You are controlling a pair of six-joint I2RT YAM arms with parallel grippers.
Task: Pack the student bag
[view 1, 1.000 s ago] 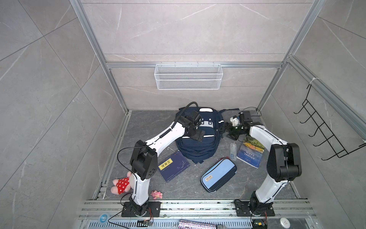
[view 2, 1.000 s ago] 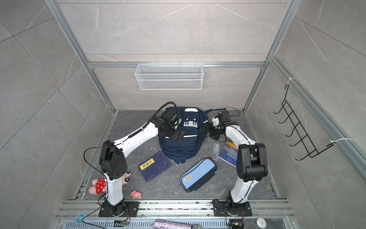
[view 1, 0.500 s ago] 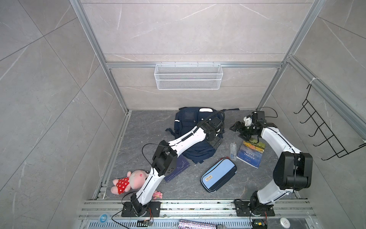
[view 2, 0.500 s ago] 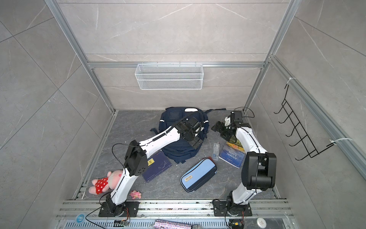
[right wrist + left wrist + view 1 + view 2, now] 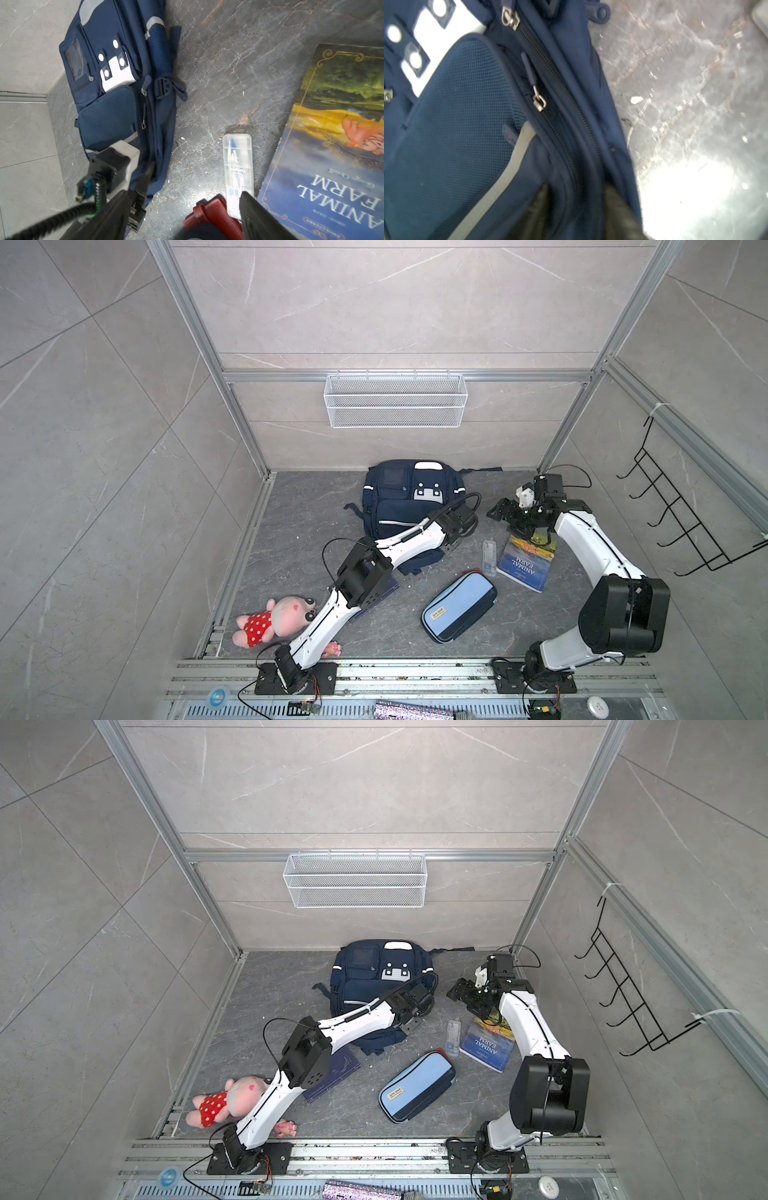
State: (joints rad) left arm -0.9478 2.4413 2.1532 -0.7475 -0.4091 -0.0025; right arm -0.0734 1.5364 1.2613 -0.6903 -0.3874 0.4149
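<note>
Navy student bag (image 5: 409, 506) lies flat mid-floor at back, long axis front-to-back. Left gripper (image 5: 579, 207) sits on its right zip edge, jaws parted astride the seam fold; nearer arm. Right gripper (image 5: 505, 512) just beside, jaws wide, red wallet (image 5: 214, 216) between. Held? Can't tell.

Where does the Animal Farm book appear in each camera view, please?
Top views: in both, the Animal Farm book lies on the floor, right of the student bag.
Left wrist: not in it.
Right wrist: large, across the clear pen box from the bag.
Shared landmark: the clear pen box beside the book.
</note>
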